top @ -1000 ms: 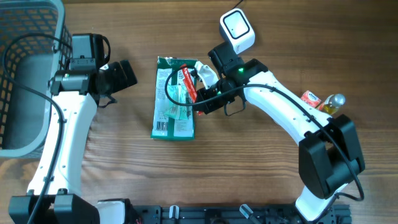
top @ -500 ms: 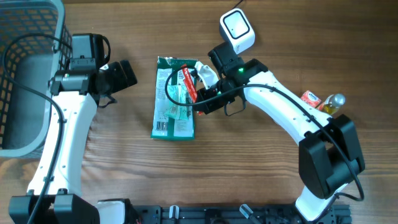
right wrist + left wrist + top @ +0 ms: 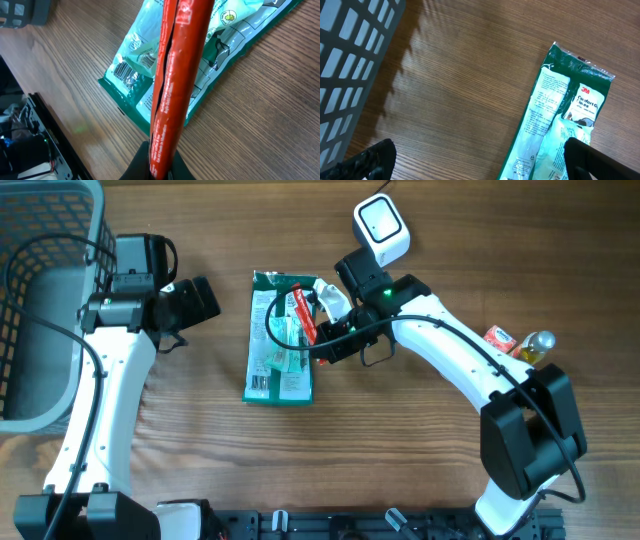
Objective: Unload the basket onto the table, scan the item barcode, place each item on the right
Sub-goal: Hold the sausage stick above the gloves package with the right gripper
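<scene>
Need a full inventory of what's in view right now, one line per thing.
basket: 1, grey mesh, far left of the table
green packet: 1, green and white, flat at table centre, barcode side up
red packet: 1, red, narrow, held above the green packet
scanner: 1, white, cabled, back of the table right of centre
small bottle: 1, yellowish, right side
small red item: 1, red-orange, beside the bottle, too small to identify
table: 1, brown wood
left gripper: 1, black, open and empty, between basket and green packet
right gripper: 1, black, shut on the red packet
</scene>
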### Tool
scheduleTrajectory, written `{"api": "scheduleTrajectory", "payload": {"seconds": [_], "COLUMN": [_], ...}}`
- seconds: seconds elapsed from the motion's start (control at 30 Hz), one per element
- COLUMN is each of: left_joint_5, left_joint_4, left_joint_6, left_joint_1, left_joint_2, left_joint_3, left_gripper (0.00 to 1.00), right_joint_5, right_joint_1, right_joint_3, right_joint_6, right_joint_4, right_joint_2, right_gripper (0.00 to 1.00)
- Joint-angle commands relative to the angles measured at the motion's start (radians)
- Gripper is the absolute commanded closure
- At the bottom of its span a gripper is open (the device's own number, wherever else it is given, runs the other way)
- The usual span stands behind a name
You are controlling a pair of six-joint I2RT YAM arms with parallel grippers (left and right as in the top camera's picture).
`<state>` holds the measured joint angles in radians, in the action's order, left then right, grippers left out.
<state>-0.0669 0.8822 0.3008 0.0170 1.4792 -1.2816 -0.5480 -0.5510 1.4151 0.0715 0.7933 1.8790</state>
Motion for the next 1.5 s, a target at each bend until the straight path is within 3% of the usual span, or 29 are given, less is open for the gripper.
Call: {"api": "scheduleTrajectory", "payload": {"seconds": [0.0,1.47], "left_joint_5": [-0.017,-0.017], "left_joint_4": [-0.002,-0.002], "left_joint_6": [-0.012,-0.012], "left_joint_1": [0.005,0.005], "left_joint_2": [0.008,0.008], "left_joint_3": [0.006,0.006], "left_gripper": [0.0,0.0], "right_joint_5": [0.01,0.036], "right_joint_1": [-0.002,-0.002], "right_joint_3": [-0.002,-0.002], "right_joint_6": [0.01,0.008], "right_joint_4": [0.001,0.0], "right_joint_2": [-0.031,-0.031], "right_gripper": [0.96,0.96]}}
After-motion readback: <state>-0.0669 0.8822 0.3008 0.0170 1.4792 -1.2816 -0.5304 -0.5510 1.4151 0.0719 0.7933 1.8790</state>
